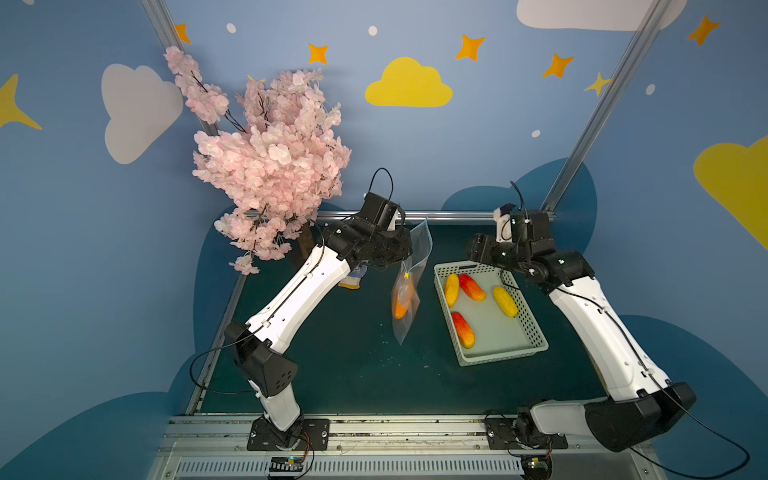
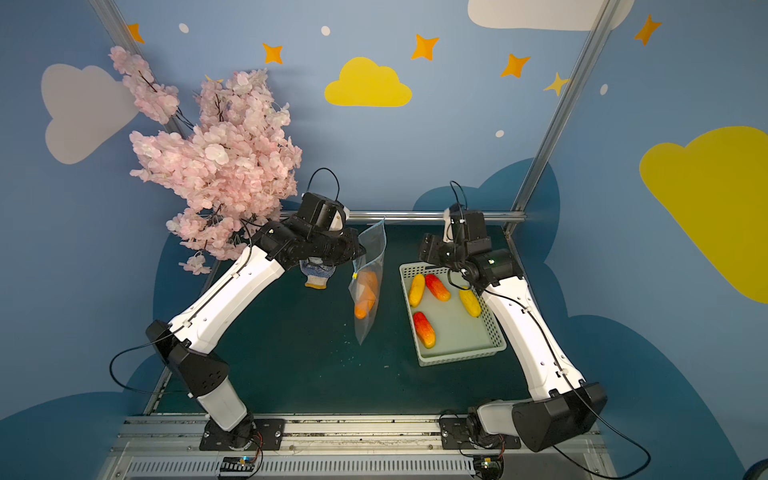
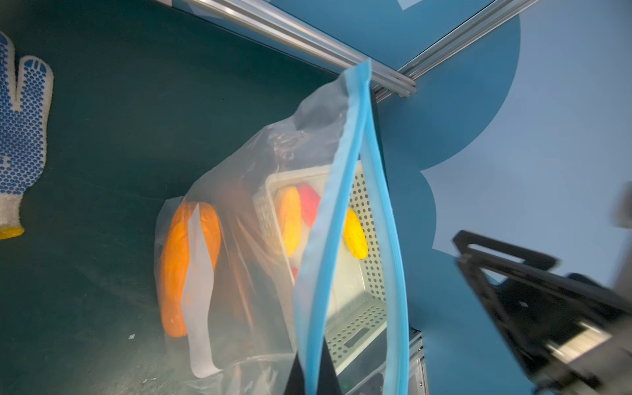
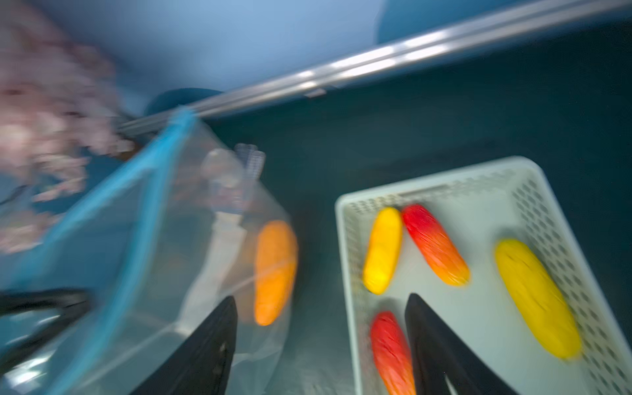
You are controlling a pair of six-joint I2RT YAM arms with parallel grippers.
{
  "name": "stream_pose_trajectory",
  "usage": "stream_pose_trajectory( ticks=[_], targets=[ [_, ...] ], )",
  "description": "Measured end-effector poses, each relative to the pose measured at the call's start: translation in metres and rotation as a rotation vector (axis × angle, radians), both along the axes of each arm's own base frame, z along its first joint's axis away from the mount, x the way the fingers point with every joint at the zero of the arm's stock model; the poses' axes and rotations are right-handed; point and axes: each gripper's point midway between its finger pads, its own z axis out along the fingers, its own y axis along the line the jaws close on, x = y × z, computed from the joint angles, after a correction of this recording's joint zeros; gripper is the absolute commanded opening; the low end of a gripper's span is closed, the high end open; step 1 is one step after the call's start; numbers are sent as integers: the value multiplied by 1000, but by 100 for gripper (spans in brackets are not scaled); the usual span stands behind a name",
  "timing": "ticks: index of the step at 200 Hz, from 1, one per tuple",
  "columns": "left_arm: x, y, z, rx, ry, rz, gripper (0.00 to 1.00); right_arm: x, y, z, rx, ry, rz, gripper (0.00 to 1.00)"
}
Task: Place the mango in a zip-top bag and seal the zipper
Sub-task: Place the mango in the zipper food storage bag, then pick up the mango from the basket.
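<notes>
The clear zip-top bag hangs above the green mat. An orange mango lies inside it. My left gripper is shut on one lip of the light blue zipper. The other lip bows away, so the mouth gapes. My right gripper is open and holds nothing. It hovers between the bag and the basket's far end. The right wrist view is blurred.
A pale green perforated basket right of the bag holds several yellow and red mangoes. A blue-dotted work glove lies under the left arm. A pink blossom tree stands at the back left.
</notes>
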Motion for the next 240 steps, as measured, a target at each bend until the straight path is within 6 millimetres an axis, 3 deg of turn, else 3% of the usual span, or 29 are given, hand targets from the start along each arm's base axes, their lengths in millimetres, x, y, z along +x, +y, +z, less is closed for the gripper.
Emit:
stream_pose_trajectory(
  ticks=[10, 25, 38, 52, 76, 90, 118, 173, 206, 228, 240],
  targets=[
    [-1, -1, -2, 2, 3, -3, 3, -2, -16, -45, -33, 110, -51, 76],
    [-3, -3, -6, 8, 12, -10, 3, -4, -20, -104, -80, 263, -66, 77],
    [-5, -3, -8, 13, 17, -14, 3, 3, -20, -138, -101, 361, -82, 77],
    [-7, -5, -9, 16, 19, -19, 3, 18, -14, -157, -102, 448, -90, 77],
    [-8, -6, -9, 18, 17, -24, 3, 63, 6, -167, -59, 493, -64, 77],
    [-8, -7, -9, 18, 17, -27, 3, 73, 14, -179, -41, 515, -59, 77],
    [-9, -7, -9, 20, 15, -31, 3, 68, 25, -206, -22, 614, -62, 77],
    [-9, -7, -9, 24, 12, -35, 3, 49, 45, -216, -10, 693, -67, 71],
    [-9, -6, -10, 34, 12, -34, 3, 34, 45, -224, -59, 729, -95, 67],
    [-9, -6, -10, 34, 11, -34, 3, 32, 43, -226, -71, 740, -106, 56],
    [-9, -6, -10, 34, 11, -35, 3, 36, 42, -230, -71, 743, -108, 42]
  ],
)
